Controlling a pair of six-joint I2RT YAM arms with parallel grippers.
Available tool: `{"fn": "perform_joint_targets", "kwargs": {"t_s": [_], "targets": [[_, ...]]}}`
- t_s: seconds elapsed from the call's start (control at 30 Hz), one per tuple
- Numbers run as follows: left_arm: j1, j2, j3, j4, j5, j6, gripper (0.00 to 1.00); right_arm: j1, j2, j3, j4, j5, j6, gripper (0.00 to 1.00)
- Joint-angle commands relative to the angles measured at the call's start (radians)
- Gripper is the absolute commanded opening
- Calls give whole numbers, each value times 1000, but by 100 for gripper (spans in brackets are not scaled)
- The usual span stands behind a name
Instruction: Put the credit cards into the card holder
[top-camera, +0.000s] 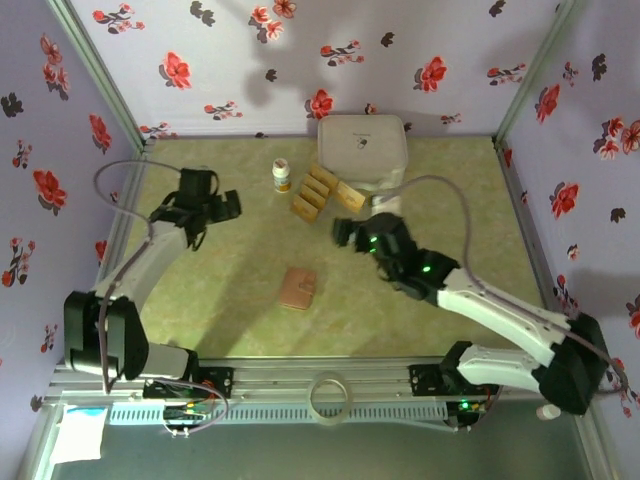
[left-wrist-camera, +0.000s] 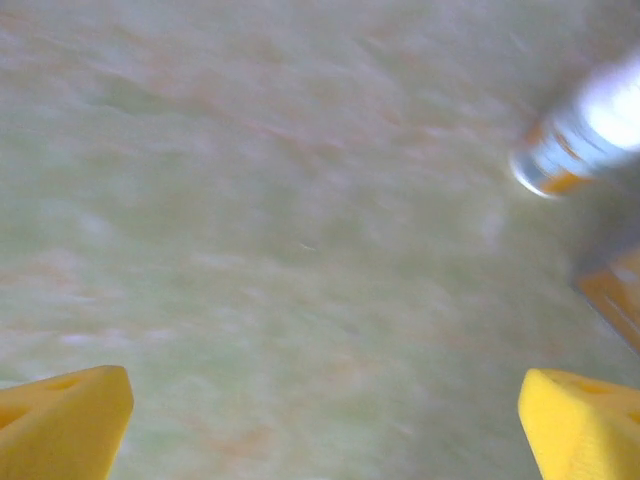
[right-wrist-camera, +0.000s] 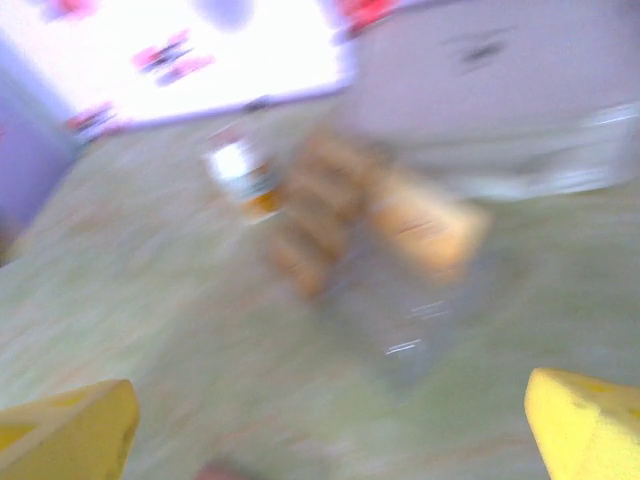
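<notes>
Several gold credit cards (top-camera: 318, 192) lie in a loose row at the back of the table, in front of the white box. The pinkish-tan card holder (top-camera: 298, 288) lies flat and alone near the table's middle. My left gripper (top-camera: 216, 214) hangs open at the left, apart from both. In the left wrist view its yellow fingertips (left-wrist-camera: 62, 418) stand wide over bare table, with a card's edge (left-wrist-camera: 612, 292) at the far right. My right gripper (top-camera: 352, 232) is open just right of the cards. In the blurred right wrist view the cards (right-wrist-camera: 335, 215) lie ahead of its empty gripper (right-wrist-camera: 330, 420).
A large white rounded box (top-camera: 362, 150) stands at the back, behind the cards. A small white bottle (top-camera: 282, 175) with an orange band stands left of the cards, also seen as a bottle (left-wrist-camera: 578, 140) from the left wrist. Flowered walls close in three sides.
</notes>
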Motion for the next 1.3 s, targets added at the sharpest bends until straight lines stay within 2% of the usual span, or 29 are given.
{"fn": "perform_joint_targets", "kwargs": {"t_s": [0.0,0.03,0.07,0.2,0.27,0.33,0.43,0.47,0.53,0.57,0.6,0.63,0.67,0.7,0.73,0.77,0.8,0.83,0.87,0.9,0.97,1.03,1.27], "targets": [[44,-105,-183,212,-107,192,100,-141,-103,-104,-127,325,-68,99],[54,-136,-252,304,-115,223,100,-192,-139,-171,-32,391,-128,99],[65,-147,-295,363,-116,242,100,-248,-163,-225,42,401,-180,99],[111,-76,-388,524,-148,306,100,-550,-111,-336,160,355,-202,99],[124,-33,-465,672,-147,351,100,-620,-29,-404,313,339,-232,99],[129,2,-554,877,-122,379,100,-645,72,-468,538,296,-309,99],[155,44,-554,973,-45,410,100,-680,202,-510,844,121,-404,99],[182,57,-518,908,32,396,100,-709,245,-523,954,33,-421,99],[225,97,-477,893,194,370,100,-772,393,-523,1088,-128,-393,99],[230,119,-491,943,254,380,100,-774,457,-525,1162,-185,-414,99],[226,152,-547,1089,287,395,100,-771,515,-517,1257,-215,-440,99],[238,163,-589,1144,251,364,100,-781,468,-471,1085,-235,-428,99],[243,212,-625,1295,243,355,100,-801,431,-421,910,-259,-395,99],[245,174,-589,1154,242,355,100,-803,471,-451,1021,-262,-409,99],[244,191,-599,1206,235,352,100,-799,494,-480,1138,-249,-417,99],[245,194,-605,1226,236,350,100,-787,453,-481,1078,-195,-410,99],[246,180,-595,1177,235,350,100,-755,418,-478,1009,-82,-392,99],[245,195,-604,1225,235,350,100,-733,446,-490,1075,-51,-423,99],[245,186,-599,1199,235,350,100,-724,473,-502,1143,-48,-446,99],[245,191,-602,1213,235,349,100,-719,476,-510,1173,-49,-455,99],[246,190,-602,1206,234,350,100,-729,454,-468,1046,-90,-434,99],[245,190,-601,1207,232,350,100,-784,473,-441,1018,-209,-409,99],[240,190,-601,1209,204,348,100,-787,452,-465,1043,-218,-412,99]]}}
